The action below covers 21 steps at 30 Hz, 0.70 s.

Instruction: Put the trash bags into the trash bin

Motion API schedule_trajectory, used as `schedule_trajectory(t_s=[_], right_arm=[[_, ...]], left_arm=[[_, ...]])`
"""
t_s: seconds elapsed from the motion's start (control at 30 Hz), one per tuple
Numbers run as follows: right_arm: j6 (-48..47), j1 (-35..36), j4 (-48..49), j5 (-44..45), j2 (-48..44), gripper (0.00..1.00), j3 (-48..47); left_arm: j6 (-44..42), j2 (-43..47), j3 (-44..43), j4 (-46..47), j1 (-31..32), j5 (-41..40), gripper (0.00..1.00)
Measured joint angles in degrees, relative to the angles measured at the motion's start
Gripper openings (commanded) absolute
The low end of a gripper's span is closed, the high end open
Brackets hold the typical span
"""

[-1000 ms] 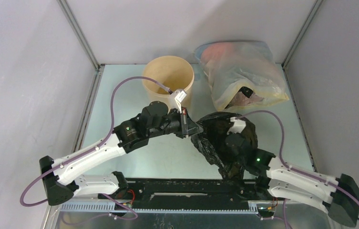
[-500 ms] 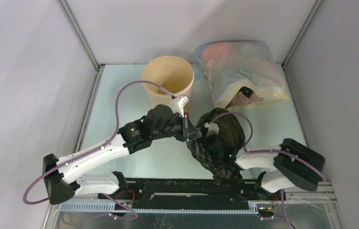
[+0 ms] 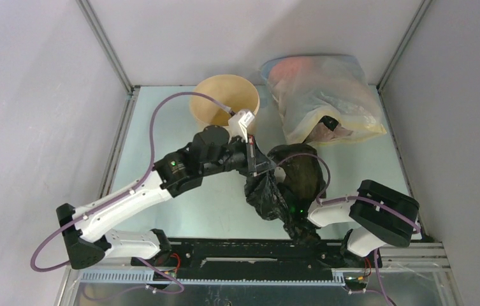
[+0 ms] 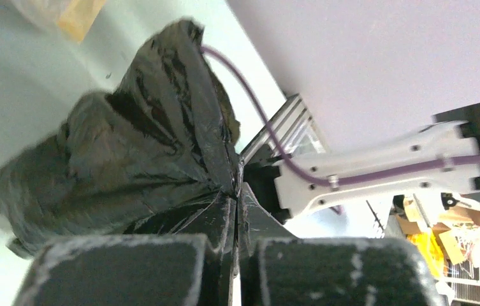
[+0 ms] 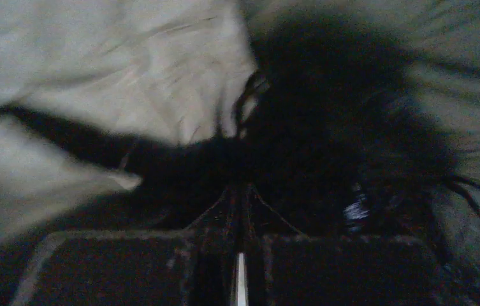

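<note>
**Tally: 2 bags, 1 bin, 2 arms**

Black trash bag point(image 3: 291, 191): 1; tan trash bin point(image 3: 215, 102): 1; translucent whitish-yellow bag point(image 3: 320, 95) w/ pinkish contents: 1; robot arms: 2, i.e. left arm point(image 3: 122, 204) & right arm point(image 3: 377, 217); grippers: 2, i.e. left gripper point(image 4: 236, 255) & right gripper point(image 5: 240, 255); purple cables point(image 3: 152, 131): 2, one per arm; table point(image 3: 377, 166): 1.

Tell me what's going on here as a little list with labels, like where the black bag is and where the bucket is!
black trash bag: crumpled, pinched from both sides, outside the trash bin
trash bin: tan, upright, nothing visible inside
left end effector: shut on the black trash bag
right end effector: shut on the black trash bag
see-through bag: lies right of the trash bin, untouched
</note>
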<state>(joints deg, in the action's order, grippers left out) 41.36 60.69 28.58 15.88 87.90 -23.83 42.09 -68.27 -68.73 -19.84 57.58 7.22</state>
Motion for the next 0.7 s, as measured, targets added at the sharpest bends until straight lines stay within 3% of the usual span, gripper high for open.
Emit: schedule_trajectory(t_s=[0.27,0.7], right_arm=[[0.00,0.00,-3.17,1.07,-2.82,0.00,0.00],[-3.61,-0.55,-17.66,1.77,-20.20,0.00,-0.92]], left_arm=[[-0.55,0.11,-8.48,-2.23,0.00,0.63,0.00],[-0.90,8.48,-8.59,-3.34,0.00,0.44,0.00]])
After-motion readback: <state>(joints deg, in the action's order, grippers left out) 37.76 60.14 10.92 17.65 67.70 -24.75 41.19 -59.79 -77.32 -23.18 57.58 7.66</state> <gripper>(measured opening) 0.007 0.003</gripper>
